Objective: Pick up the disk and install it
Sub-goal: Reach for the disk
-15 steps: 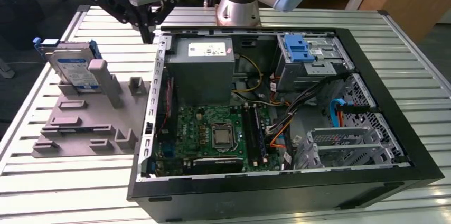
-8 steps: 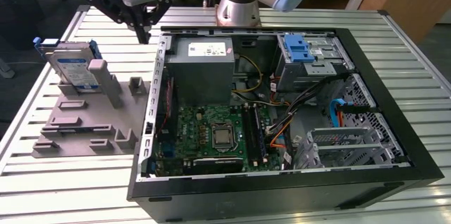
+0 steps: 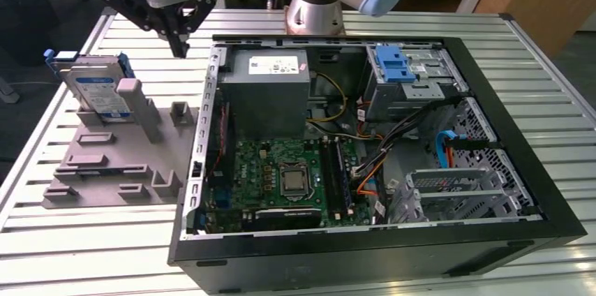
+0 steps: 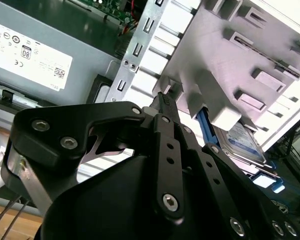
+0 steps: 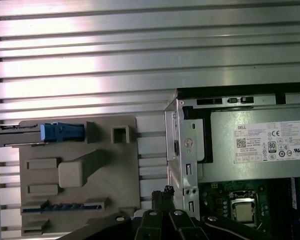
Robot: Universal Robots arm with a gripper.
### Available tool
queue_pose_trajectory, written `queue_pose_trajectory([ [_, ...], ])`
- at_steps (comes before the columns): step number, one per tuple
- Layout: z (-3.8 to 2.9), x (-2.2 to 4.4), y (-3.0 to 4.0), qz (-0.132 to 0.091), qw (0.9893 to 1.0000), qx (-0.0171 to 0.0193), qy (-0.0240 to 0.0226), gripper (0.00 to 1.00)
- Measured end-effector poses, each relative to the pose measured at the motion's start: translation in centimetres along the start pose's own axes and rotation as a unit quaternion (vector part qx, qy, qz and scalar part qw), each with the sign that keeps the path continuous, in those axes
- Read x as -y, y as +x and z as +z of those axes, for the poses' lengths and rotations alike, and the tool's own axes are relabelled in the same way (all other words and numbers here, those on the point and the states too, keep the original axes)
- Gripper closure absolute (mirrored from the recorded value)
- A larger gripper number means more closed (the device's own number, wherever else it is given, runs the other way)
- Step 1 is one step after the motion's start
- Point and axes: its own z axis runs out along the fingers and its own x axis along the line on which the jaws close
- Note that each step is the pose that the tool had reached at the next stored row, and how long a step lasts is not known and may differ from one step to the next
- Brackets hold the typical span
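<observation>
Exterior view has your black end effector (image 3: 180, 48) hanging with its fingers pinched together on nothing. It's over the slatted metal tabletop (image 3: 84, 254), near the corner of the open black computer case (image 3: 373, 264). The disk (image 3: 98, 92), a flat silver hard drive with a blue-and-white label in a blue plastic bracket, stands on edge in a slot of the grey plastic fixture block (image 3: 112, 163). That puts it off to the exterior view's left of the fingertips, not touching them. Inside the case you've got a grey metal box with a white sticker (image 3: 270, 90) beside the green motherboard (image 3: 279, 174).
</observation>
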Motion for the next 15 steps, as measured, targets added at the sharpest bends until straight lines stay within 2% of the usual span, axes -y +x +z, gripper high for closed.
queue_pose_trajectory([
  [8,0.05,-0.16,1.09,0.0,1.0,0.0,0.0,0.89],
  [15,0.11,-0.22,1.71,0.0,1.0,0.0,0.0,0.89],
])
